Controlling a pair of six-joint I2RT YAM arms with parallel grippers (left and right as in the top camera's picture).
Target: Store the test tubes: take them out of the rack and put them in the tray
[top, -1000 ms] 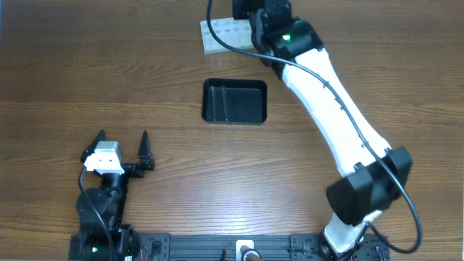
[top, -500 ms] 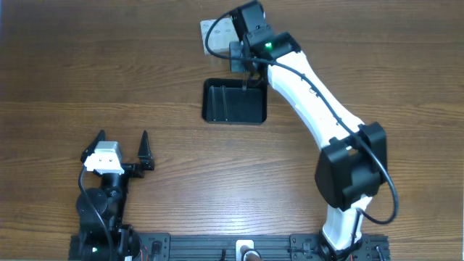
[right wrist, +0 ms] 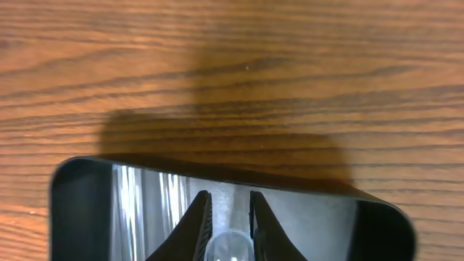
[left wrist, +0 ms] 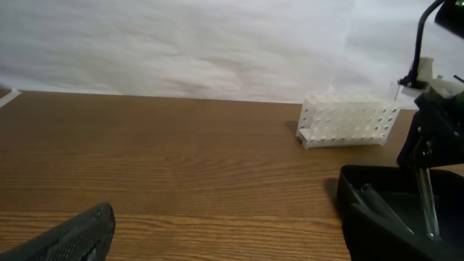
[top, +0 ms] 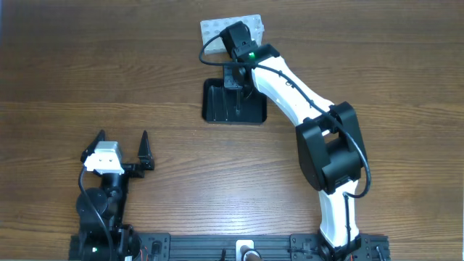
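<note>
The left hand point(top: 122, 139) rests spread open on the counter point(top: 87, 65) near its base. Farther out, the right hand point(right wrist: 228, 206) grips a test tube point(left wrist: 428, 210) upright inside the black tray point(top: 206, 101), where other tubes point(left wrist: 377, 206) already lie. Beyond stands the white rack point(top: 217, 30); I cannot tell how many remain there.

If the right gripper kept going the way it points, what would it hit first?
Most likely the floor of the tray: the right gripper points down into it, and the tube it holds would touch first.
</note>
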